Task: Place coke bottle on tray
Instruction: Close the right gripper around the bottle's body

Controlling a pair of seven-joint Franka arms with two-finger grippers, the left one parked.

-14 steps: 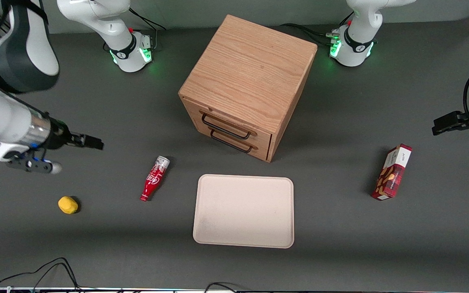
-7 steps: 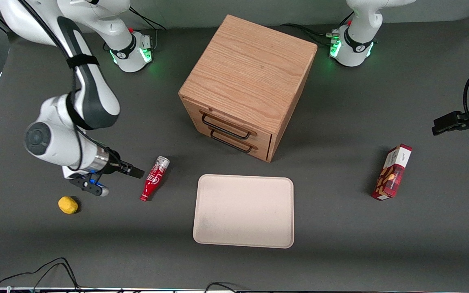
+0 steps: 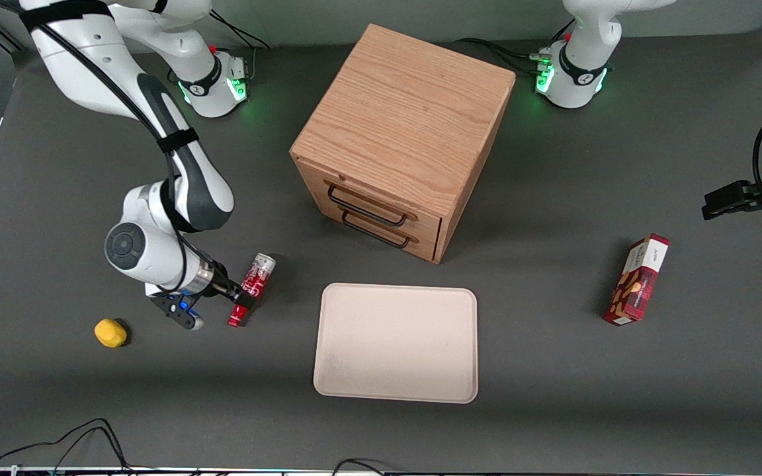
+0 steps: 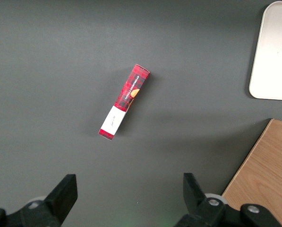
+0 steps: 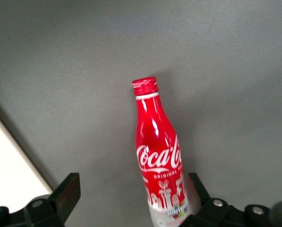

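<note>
The coke bottle (image 3: 260,270) lies on its side on the dark table, silver base toward the cabinet and red cap (image 3: 235,322) nearer the front camera. My gripper (image 3: 241,301) hangs low over the bottle's middle, open. In the right wrist view the bottle (image 5: 157,151) lies between the two fingers of the gripper (image 5: 131,194), close beside one black finger (image 5: 196,187); the other finger (image 5: 69,190) stands well apart from it. The beige tray (image 3: 394,344) lies flat beside the bottle toward the parked arm's end, and its corner (image 5: 8,165) shows in the wrist view.
A wooden two-drawer cabinet (image 3: 401,139) stands farther from the camera than the tray. A small yellow object (image 3: 110,332) lies beside the gripper toward the working arm's end. A red snack box (image 3: 637,279) lies toward the parked arm's end. Cables run along the table's front edge.
The arm has swung in from the working arm's end of the table, and the gripper has come down over the bottle. The bottle and tray have not moved.
</note>
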